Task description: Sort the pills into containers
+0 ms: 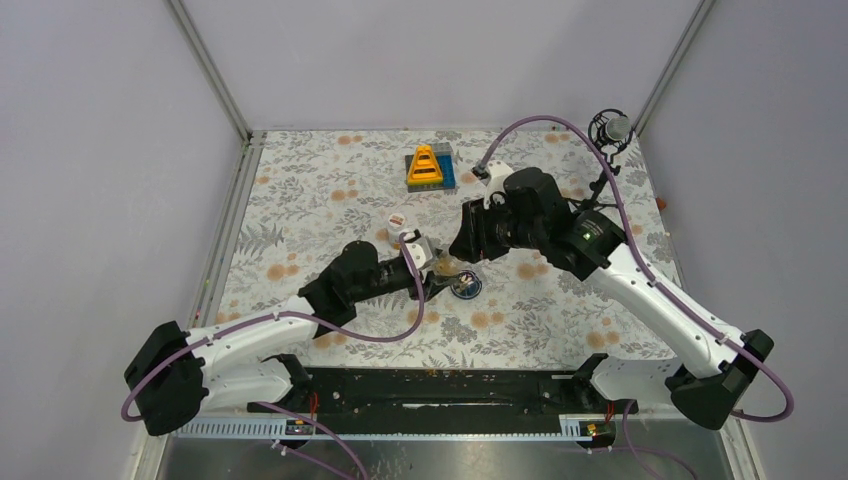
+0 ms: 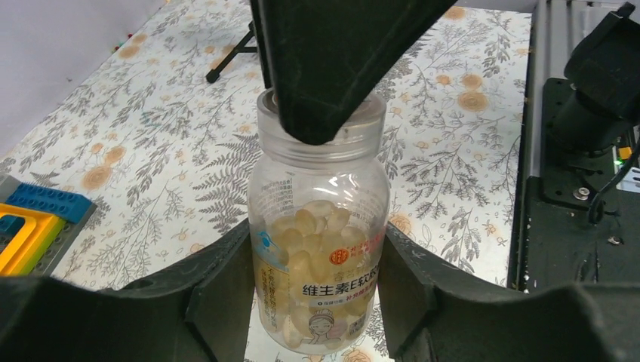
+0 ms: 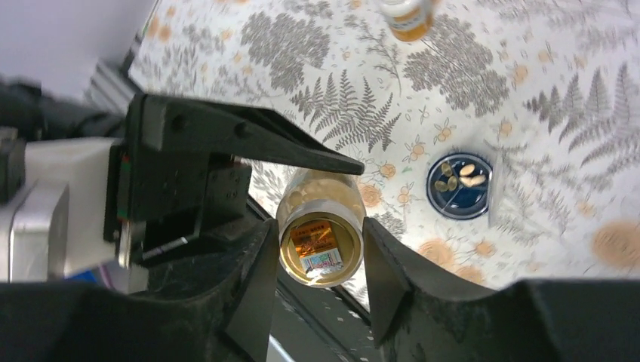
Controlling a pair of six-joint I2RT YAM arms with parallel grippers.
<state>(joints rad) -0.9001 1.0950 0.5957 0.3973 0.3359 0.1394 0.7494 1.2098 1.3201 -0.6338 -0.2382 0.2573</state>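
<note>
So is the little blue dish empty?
Not empty. In the right wrist view, the dark-blue dish has a few pale oval pills lying inside it.

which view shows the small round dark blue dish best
Right wrist: the small round dark-blue dish is seen from above, with pale pills inside. The top external view shows it only as a tiny dark disc; the left wrist view misses it.

Clear glossy plastic on this bottle (image 2: 321, 173), smooth all round, pale pills (image 2: 313, 234) inside shining like gel. My fingers (image 2: 219, 298) look matt black plastic, faintly grainy. Table (image 2: 151, 151) wears a dull floral cloth; the dish (image 3: 464, 204) gleams dark-blue.
</note>
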